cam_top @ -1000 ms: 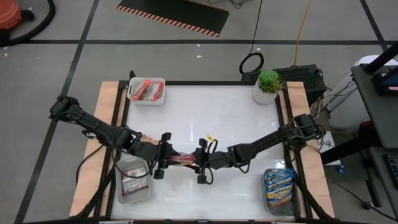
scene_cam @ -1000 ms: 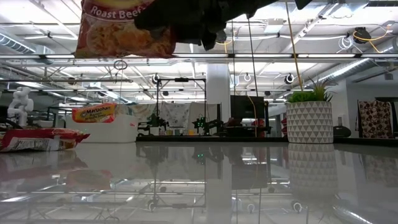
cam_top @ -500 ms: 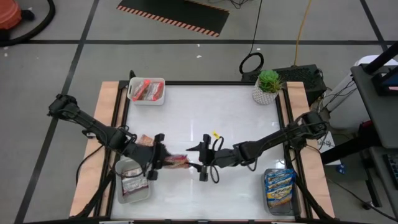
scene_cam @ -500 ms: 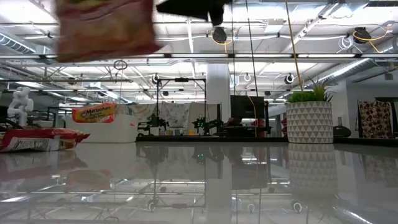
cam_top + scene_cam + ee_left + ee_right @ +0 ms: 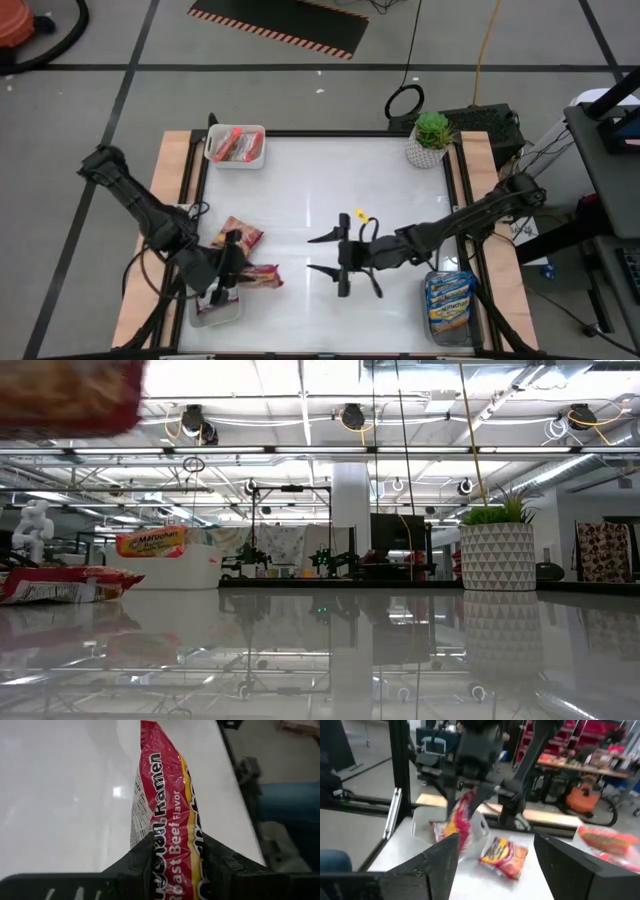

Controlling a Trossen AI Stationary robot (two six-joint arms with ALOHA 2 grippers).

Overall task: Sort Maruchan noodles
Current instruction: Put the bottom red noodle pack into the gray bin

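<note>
Left gripper (image 5: 228, 281) pinches a Roast Beef ramen packet (image 5: 256, 276) at lower left, beside the clear bin (image 5: 196, 312).
Right gripper (image 5: 328, 255) hangs mid-frame, fingers spread, holding nothing; 1 more packet (image 5: 240, 236) lies just above the held one.

Wide bare stretch of table (image 5: 320, 190) across the middle and far side, free passage there. Far corners blocked: white bin (image 5: 236, 147) of packets on the left, potted plant (image 5: 430, 139) on the right. Near left corner crowded: clear bin (image 5: 213, 305), left gripper (image 5: 232, 280) clamping a red beef packet (image 5: 258, 276) beside it, and a loose packet (image 5: 238, 236) flat on the table just behind. Right gripper (image 5: 328, 254) sits mid-table near the front, fingers spread, with bare table between it and the red beef packet. Blue packets bin (image 5: 449, 303) fills the near right corner.
</note>
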